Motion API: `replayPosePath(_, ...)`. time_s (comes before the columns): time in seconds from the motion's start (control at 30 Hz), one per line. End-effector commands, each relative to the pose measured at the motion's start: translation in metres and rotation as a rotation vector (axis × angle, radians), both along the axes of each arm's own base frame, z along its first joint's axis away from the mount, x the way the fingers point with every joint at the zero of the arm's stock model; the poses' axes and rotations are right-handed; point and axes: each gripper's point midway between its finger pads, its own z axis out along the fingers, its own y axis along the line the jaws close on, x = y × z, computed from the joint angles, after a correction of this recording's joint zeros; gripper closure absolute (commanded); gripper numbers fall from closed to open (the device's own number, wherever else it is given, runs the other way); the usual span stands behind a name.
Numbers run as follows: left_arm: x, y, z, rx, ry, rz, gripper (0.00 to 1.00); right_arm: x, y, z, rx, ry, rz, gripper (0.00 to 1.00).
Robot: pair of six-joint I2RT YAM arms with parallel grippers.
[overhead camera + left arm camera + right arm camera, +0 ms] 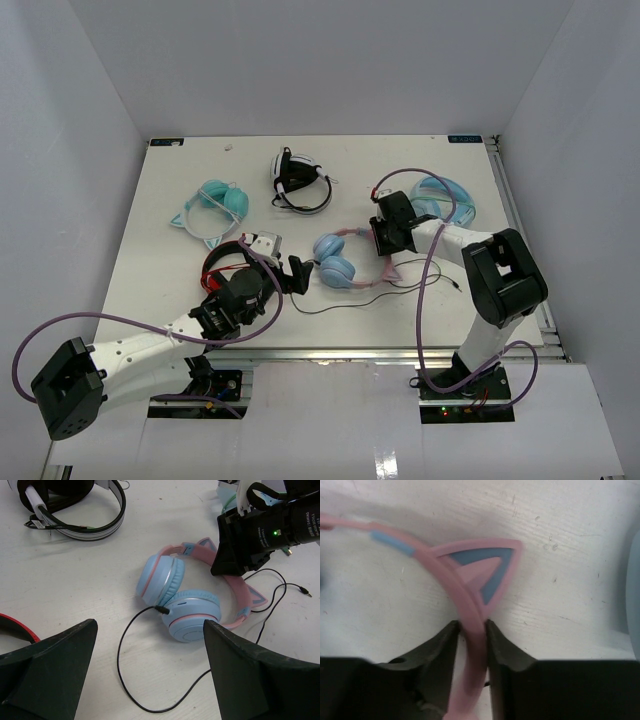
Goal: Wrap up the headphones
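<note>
The headphones (336, 262) lie near the table's front middle, with two light blue ear cups and a pink cat-eared headband (235, 587). Their thin black cable (121, 672) runs from the near cup in a loop across the table toward the right. My right gripper (386, 240) is shut on the pink headband (473, 630), just below one cat ear (485, 570). My left gripper (296, 274) is open and empty, just left of the ear cups, with the cable loop lying between its fingers (250, 675) in the left wrist view.
A red and black pair (228, 262) lies under my left arm. A teal pair with a white band (215, 208) sits at the left. A black and white pair (298, 180) is at the back. An all-light-blue pair (448, 200) lies beside my right gripper.
</note>
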Motion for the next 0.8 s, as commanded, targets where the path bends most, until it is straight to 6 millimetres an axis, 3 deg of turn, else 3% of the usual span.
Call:
replayPosePath(0.0, -0.003, -0.001, 0.008, -0.046, -0.008, -0.01, 0.02, 0.002, 0.025, 0.001, 0.064, -0.005, 0.042, 0.8)
replayPosePath(0.03, -0.004, -0.001, 0.01, -0.057, -0.002, -0.01, 0.02, 0.003, 0.026, 0.005, 0.069, -0.015, 0.042, 0.89)
replayPosePath(0.07, -0.005, -0.003, 0.012, -0.068, 0.0, -0.017, 0.02, 0.003, 0.027, 0.012, 0.078, -0.029, 0.042, 0.92)
replayPosePath(0.2, -0.019, -0.011, 0.033, -0.171, 0.037, -0.085, 0.02, 0.005, 0.032, 0.05, 0.136, -0.104, 0.056, 0.92)
replayPosePath(0.27, -0.036, -0.014, 0.076, -0.276, -0.009, -0.172, 0.03, 0.002, 0.037, 0.078, 0.191, -0.158, 0.082, 0.92)
replayPosePath(0.33, -0.049, -0.016, 0.099, -0.319, -0.03, -0.239, 0.03, -0.007, 0.047, 0.109, 0.28, -0.215, 0.132, 0.92)
replayPosePath(0.4, -0.07, -0.004, 0.159, -0.403, -0.135, -0.308, 0.03, -0.02, 0.055, 0.159, 0.404, -0.328, 0.193, 0.92)
replayPosePath(0.53, -0.09, 0.012, 0.224, -0.4, -0.237, -0.363, 0.02, -0.056, 0.074, 0.23, 0.643, -0.461, 0.34, 0.92)
replayPosePath(0.67, -0.095, 0.012, 0.237, -0.314, -0.244, -0.399, 0.02, -0.089, 0.08, 0.28, 0.779, -0.518, 0.443, 0.92)
replayPosePath(0.77, -0.104, 0.016, 0.254, -0.301, -0.272, -0.431, 0.02, -0.111, 0.078, 0.304, 0.831, -0.56, 0.514, 0.92)
